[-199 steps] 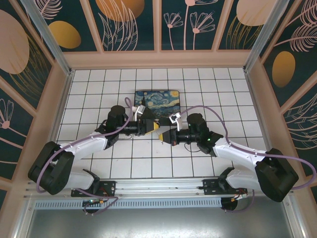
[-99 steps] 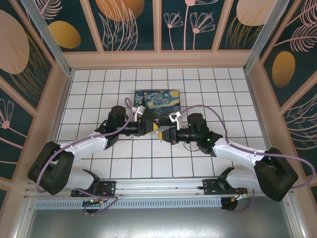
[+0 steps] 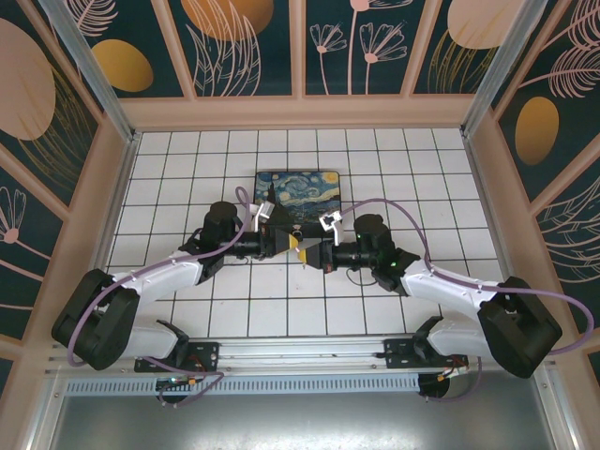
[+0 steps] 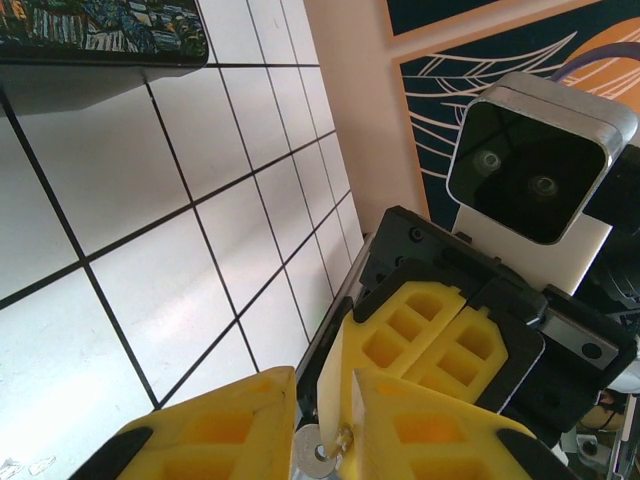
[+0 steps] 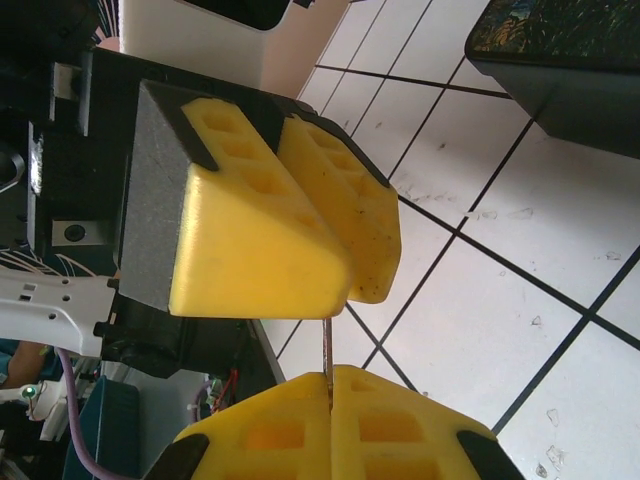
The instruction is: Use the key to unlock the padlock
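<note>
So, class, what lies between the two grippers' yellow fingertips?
A thin metal strip, probably the key, spans the gap from left gripper to right gripper; the right wrist view shows it.

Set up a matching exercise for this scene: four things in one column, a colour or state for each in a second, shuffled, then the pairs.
Column one:
1. key
2. left gripper
3. box
4. table

Column two:
a. white tiles, dark lines
b. blue swirling painting print
c. silver metal, pinched between fingers
d. yellow fingers, tips close to the right gripper

Pairs: 1-c, 2-d, 3-b, 4-a.
</note>
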